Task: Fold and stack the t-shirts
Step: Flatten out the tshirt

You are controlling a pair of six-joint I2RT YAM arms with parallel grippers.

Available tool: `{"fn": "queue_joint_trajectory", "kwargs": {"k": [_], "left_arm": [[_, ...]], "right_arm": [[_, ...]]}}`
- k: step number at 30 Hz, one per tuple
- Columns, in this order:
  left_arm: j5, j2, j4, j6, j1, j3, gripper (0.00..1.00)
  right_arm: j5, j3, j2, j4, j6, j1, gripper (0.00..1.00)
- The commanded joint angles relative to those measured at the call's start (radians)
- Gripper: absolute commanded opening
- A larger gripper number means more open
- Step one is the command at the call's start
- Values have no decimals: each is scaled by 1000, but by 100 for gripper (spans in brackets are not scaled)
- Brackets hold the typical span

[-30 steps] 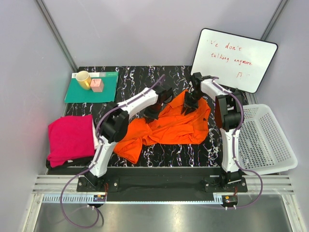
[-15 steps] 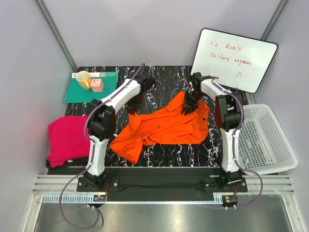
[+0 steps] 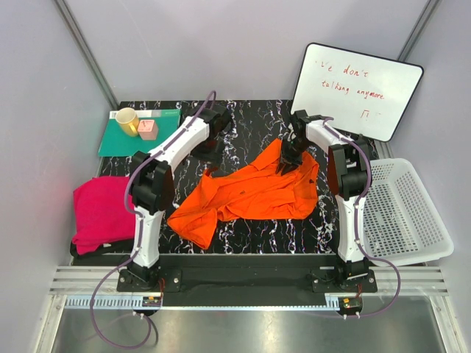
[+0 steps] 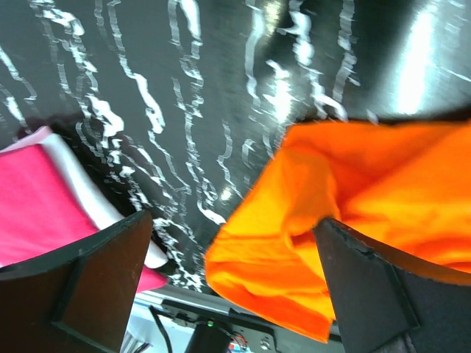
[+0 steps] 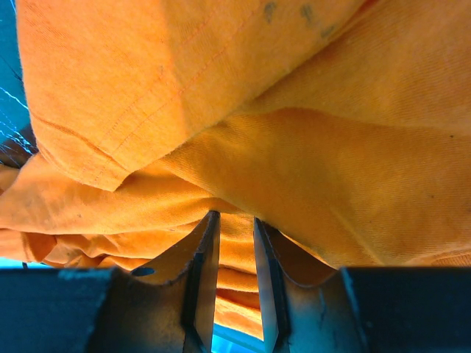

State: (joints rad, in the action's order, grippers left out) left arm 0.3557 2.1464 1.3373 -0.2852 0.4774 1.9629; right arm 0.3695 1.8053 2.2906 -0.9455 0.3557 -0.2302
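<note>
Orange t-shirt (image 3: 250, 195) lies rumpled just in front of the whiteboard (image 3: 358, 90), one edge peaked up twd it. Right gripper (image 5: 232, 243) rests on the shirt w/ jaws slightly apart, nothing in them, prob. set to anchor the corner nearest the whiteboard so the cloth can be drawn flat. Left gripper (image 4: 232, 220) hangs w/ jaws wide apart, nothing in them, over bare tabletop (image 3: 250, 118) by the shirt's far corner, further from the whiteboard. Pink t-shirt (image 3: 107, 209) sits bundled at the table end farthest from the whiteboard, likely the stack base. Folding not yet begun, I'd say.
</note>
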Motion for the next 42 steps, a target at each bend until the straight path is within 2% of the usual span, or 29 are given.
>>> {"fn": "queue_joint_trajectory", "kwargs": {"k": [1,8,11,12,19,30,31,32,33,35,42], "left_arm": [[-78,-117,-20,0,47,-15,97],[-86,-163,-21,-32,147,-59,95],[-106,-172,-30,-34,181,-102,86],[-110,-175,-39,-34,187,-116,80],[-167,-143,-113,-32,208,-245,69],[-245,6,-159,-2,213,-171,65],[-242,33,-161,-2,213,-167,54],[-235,46,-159,-3,213,-162,36],[-225,58,-156,-8,213,-159,23],[-181,79,-147,-23,213,-156,0],[-58,24,-110,-45,164,-176,0]], "right_arm": [[25,9,-16,11,0,-4,33],[29,28,1,11,3,-4,33],[31,29,3,10,2,-4,33],[31,28,3,11,0,-4,33],[32,20,1,11,0,-4,33],[34,17,-5,11,2,-3,33],[34,19,-3,11,2,-4,33],[34,17,-2,11,-1,-4,33],[34,17,-2,11,-1,-4,33],[37,19,-2,11,-1,-4,33],[39,17,0,11,0,-4,33]]}}
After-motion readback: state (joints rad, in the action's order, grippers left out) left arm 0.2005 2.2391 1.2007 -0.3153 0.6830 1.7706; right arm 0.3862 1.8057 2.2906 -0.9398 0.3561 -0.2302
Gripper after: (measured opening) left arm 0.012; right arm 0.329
